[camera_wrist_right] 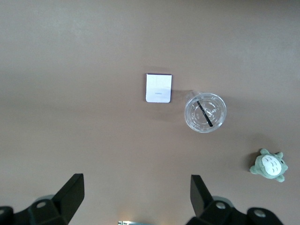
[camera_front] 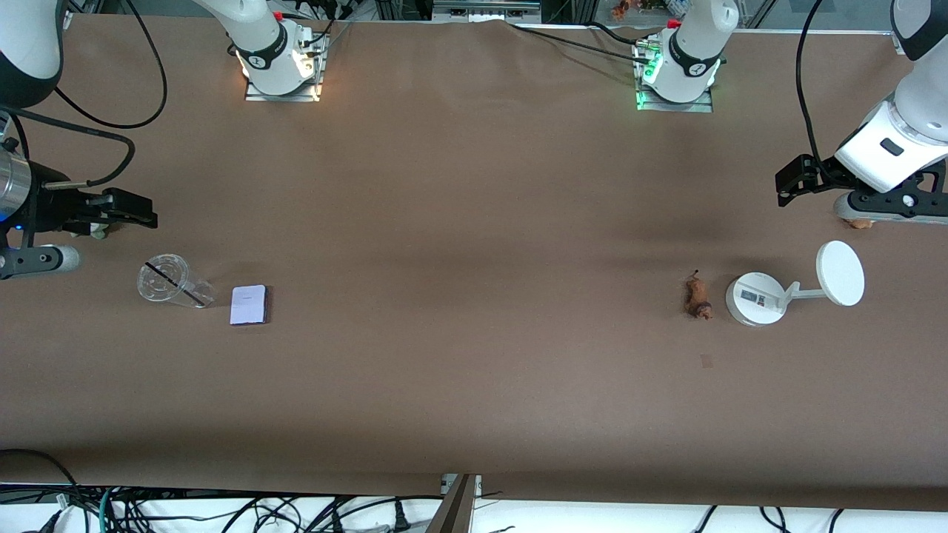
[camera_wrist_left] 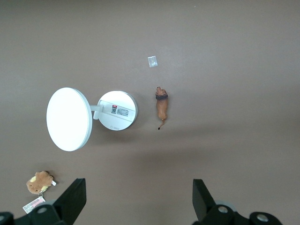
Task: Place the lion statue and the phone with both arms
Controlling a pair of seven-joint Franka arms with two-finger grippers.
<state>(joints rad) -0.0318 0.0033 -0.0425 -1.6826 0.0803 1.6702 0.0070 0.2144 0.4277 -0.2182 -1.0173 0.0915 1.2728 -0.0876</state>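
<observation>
Phone (camera_front: 249, 304) and lion statue (camera_front: 698, 297) lie untouched; left claw (camera_wrist_left: 136, 199) and right claw (camera_wrist_right: 136, 197) hover wide.

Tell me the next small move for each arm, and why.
Probably lower each open end effector toward its target: the left end effector toward the lion statue, the right end effector toward the phone. Both things lie untouched on the table.

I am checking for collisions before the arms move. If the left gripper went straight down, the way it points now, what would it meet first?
Probably only bare brown table. The open left gripper points down at it, with the small orange-brown lion statue off that line; depth is uncertain.
</observation>
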